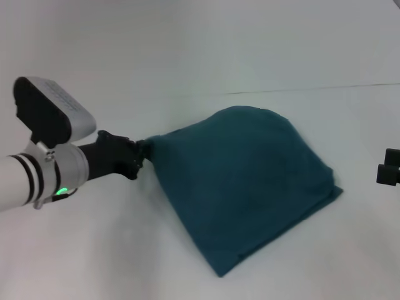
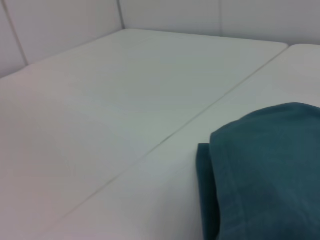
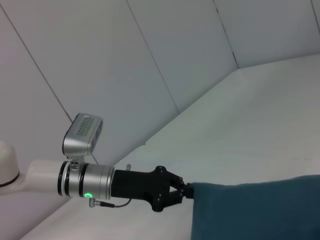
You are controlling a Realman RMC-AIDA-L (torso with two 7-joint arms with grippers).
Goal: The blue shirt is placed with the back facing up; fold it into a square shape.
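The blue shirt (image 1: 247, 184) is a plain dark teal cloth, bunched and partly folded on the white table (image 1: 187, 50), right of centre in the head view. No letters show. My left gripper (image 1: 145, 152) is shut on the shirt's left corner and holds it pulled up and to the left, so the cloth fans out from the pinch. The right wrist view shows the same grip (image 3: 187, 192) on the shirt (image 3: 255, 210). The left wrist view shows folded layers of the shirt (image 2: 265, 170). My right gripper (image 1: 389, 167) sits parked at the right edge of the head view.
The white table has a seam (image 1: 325, 89) running across behind the shirt. White wall panels (image 3: 150, 60) stand behind the table. Bare tabletop (image 1: 125, 250) lies in front of and left of the shirt.
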